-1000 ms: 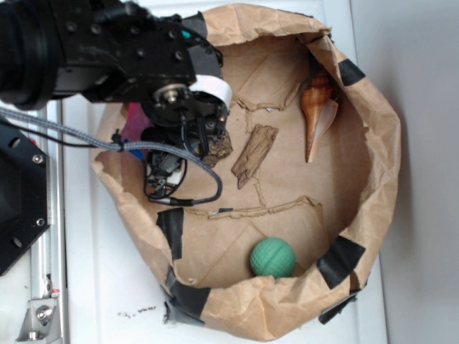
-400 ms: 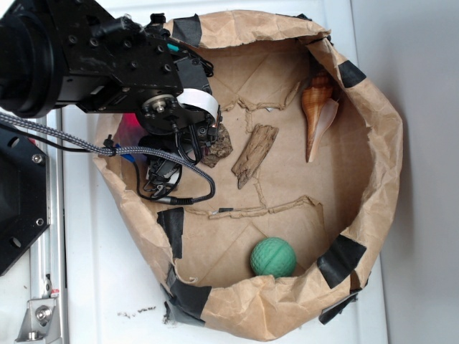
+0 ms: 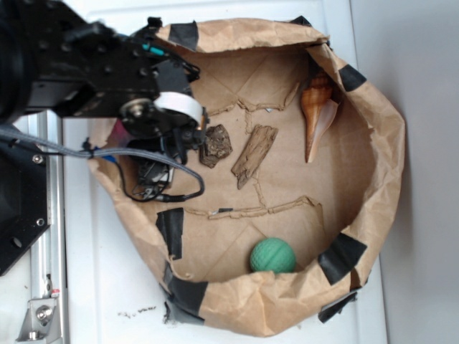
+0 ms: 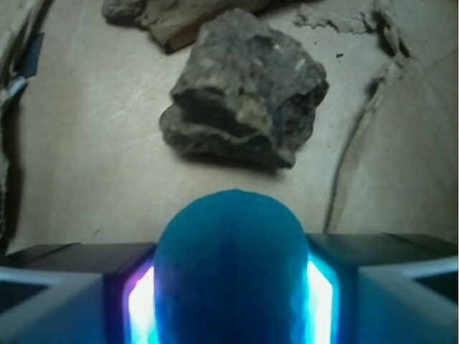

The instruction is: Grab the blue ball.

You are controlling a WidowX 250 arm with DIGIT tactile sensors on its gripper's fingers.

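Note:
In the wrist view the blue ball [image 4: 231, 269] fills the space between my two fingers, which press on its left and right sides; my gripper [image 4: 231, 287] is shut on it. In the exterior view my gripper [image 3: 188, 140] is at the left inside of the brown paper basin [image 3: 380, 143], under the black arm, and the blue ball is hidden there. A dark rock [image 4: 244, 89] lies just ahead of the ball; it also shows in the exterior view [image 3: 215, 145].
A piece of bark [image 3: 254, 154] lies right of the rock. A brown spiral shell [image 3: 316, 111] leans at the back right wall. A green ball [image 3: 272, 256] sits at the front wall. The arm's cable [image 3: 165, 193] hangs over the left rim.
The arm and gripper have moved left and slightly toward the bottom of the picture, uncovering the dark rock. The other objects have not moved.

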